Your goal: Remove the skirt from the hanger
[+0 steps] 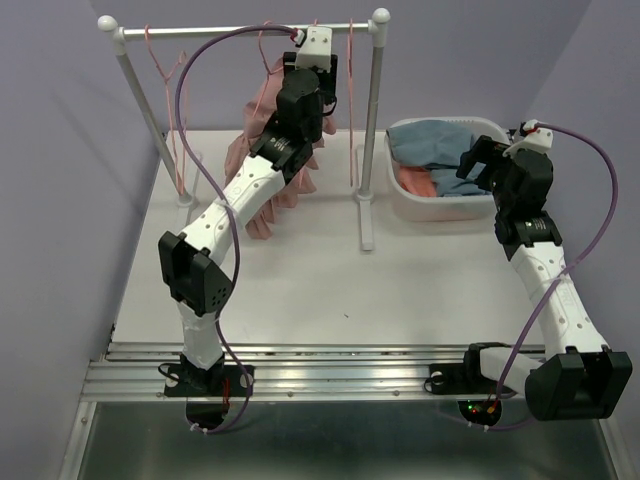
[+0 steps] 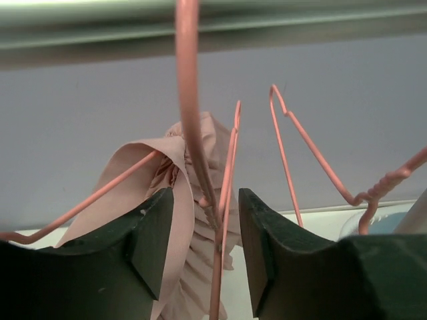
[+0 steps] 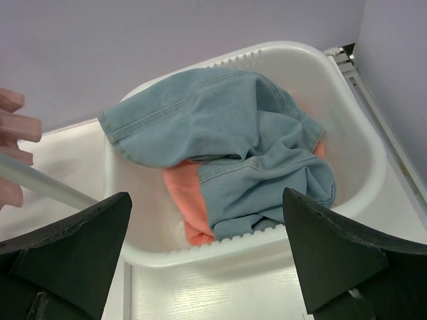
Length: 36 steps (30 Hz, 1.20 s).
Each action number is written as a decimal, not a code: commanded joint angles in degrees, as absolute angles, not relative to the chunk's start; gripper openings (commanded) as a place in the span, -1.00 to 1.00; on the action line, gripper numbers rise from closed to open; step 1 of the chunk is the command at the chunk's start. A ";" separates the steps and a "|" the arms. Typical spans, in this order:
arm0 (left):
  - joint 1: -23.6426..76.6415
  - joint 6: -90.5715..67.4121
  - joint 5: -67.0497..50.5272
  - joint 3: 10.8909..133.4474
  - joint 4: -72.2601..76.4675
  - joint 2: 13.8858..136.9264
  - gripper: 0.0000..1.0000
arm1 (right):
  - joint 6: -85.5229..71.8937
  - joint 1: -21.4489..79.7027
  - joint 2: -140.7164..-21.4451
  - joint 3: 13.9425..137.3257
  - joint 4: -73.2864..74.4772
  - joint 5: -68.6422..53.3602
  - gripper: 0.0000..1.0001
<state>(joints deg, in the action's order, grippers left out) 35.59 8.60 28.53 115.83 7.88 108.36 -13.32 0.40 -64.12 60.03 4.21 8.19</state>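
Observation:
A pale pink pleated skirt (image 1: 245,150) hangs from a pink wire hanger (image 1: 266,48) on the rack's rod (image 1: 220,31), mostly behind my left arm. My left gripper (image 1: 290,68) is raised just under the rod. In the left wrist view its jaws (image 2: 205,227) stand partly open on either side of the hanger's neck (image 2: 189,100) and a fold of the skirt (image 2: 143,163), and neither pad presses on them. My right gripper (image 1: 478,160) is wide open and empty, above the near rim of the white basket (image 3: 220,240).
Empty pink hangers hang on the rod at the left (image 1: 160,60) and right (image 1: 350,80); one shows in the left wrist view (image 2: 300,140). The rack's right post (image 1: 372,130) stands between skirt and basket. The basket (image 1: 480,205) holds blue denim (image 3: 227,127) and an orange garment (image 3: 183,193).

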 commanded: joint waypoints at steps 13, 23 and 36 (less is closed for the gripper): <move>42.80 10.20 30.22 108.29 6.42 91.68 0.97 | -13.36 0.09 -60.82 60.12 1.67 5.45 1.00; 43.51 10.55 29.62 103.09 1.41 82.27 0.97 | -13.62 0.09 -60.73 59.94 1.41 2.81 1.00; 27.52 5.37 16.77 104.93 -6.41 84.80 0.97 | -13.19 0.09 -60.91 60.20 1.67 2.02 1.00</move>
<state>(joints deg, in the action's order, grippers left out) 28.60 6.55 20.01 103.61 -6.83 83.74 -13.34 0.40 -61.89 60.01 4.25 2.96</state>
